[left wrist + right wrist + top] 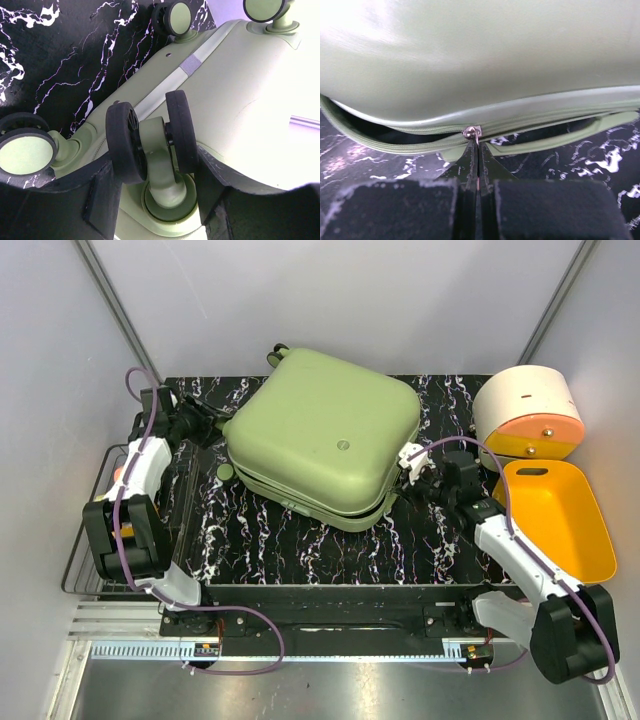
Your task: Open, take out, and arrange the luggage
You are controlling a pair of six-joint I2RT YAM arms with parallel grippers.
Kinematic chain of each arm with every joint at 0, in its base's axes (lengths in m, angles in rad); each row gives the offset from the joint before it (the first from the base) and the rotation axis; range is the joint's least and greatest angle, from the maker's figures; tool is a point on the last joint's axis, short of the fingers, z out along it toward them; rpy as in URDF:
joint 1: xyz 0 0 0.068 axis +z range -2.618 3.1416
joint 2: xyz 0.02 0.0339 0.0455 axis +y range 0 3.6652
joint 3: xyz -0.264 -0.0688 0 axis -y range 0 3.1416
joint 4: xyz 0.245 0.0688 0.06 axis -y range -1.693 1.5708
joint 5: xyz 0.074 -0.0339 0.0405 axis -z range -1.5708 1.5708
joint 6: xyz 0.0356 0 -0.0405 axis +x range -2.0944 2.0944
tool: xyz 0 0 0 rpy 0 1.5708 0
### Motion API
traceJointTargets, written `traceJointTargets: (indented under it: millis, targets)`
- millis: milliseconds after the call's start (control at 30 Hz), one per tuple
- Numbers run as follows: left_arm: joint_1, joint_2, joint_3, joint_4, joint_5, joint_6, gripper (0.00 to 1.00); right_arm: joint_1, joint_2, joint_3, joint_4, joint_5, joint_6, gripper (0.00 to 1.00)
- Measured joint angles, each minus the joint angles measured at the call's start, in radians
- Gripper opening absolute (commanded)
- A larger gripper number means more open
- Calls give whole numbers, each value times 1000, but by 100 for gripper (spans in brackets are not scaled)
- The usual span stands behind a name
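Note:
The pale-green luggage (pixel 320 435) lies flat on the black marbled table (pixel 300 550), its round emblem facing up. My left gripper (pixel 205 427) is at its left corner; in the left wrist view (pixel 157 170) its fingers (pixel 100 195) press on both sides of a black twin wheel (pixel 150 135) of the luggage (pixel 240 100). My right gripper (pixel 412 465) is at the right corner; in the right wrist view (pixel 478 150) it is shut on the metal zipper pull (pixel 472 132). The zip of the shell (pixel 480 55) gapes dark to the left of the slider.
A yellow-orange plastic tray (pixel 560 520) lies at the right edge, with a white and orange round container (pixel 530 410) behind it. A black wire rack (pixel 90 540) stands off the table's left edge. Grey walls close in the back and sides.

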Motion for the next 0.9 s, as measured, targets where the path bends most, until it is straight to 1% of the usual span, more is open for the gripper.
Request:
traceJointTargets:
  millis: [33,100,200,367,500,567,667,800,900]
  targets:
    - [3,6,5,-3,9,4,0,-2,2,0,2,2,-11,0]
    - [12,22,31,-31,23,21,0,-50,15,3,8,-13,-40,0]
    - [17,42,70,-81,39,49,0,-143,68,27,19,-89,-82,0]
    - [17,80,130,-159,82,85,0,-288,221,106,59,-236,-171,0]
    - [13,134,201,-214,116,110,0,-364,390,224,103,-292,-233,0]
    - [13,158,232,-228,120,124,0,-389,464,288,124,-299,-256,0]
    - [13,185,264,-231,129,142,0,-412,512,319,138,-328,-285,0]
    - [13,224,315,-252,138,172,0,-405,504,306,134,-355,-342,0]
    - [15,279,401,-291,140,219,0,-374,451,253,123,-352,-373,0]
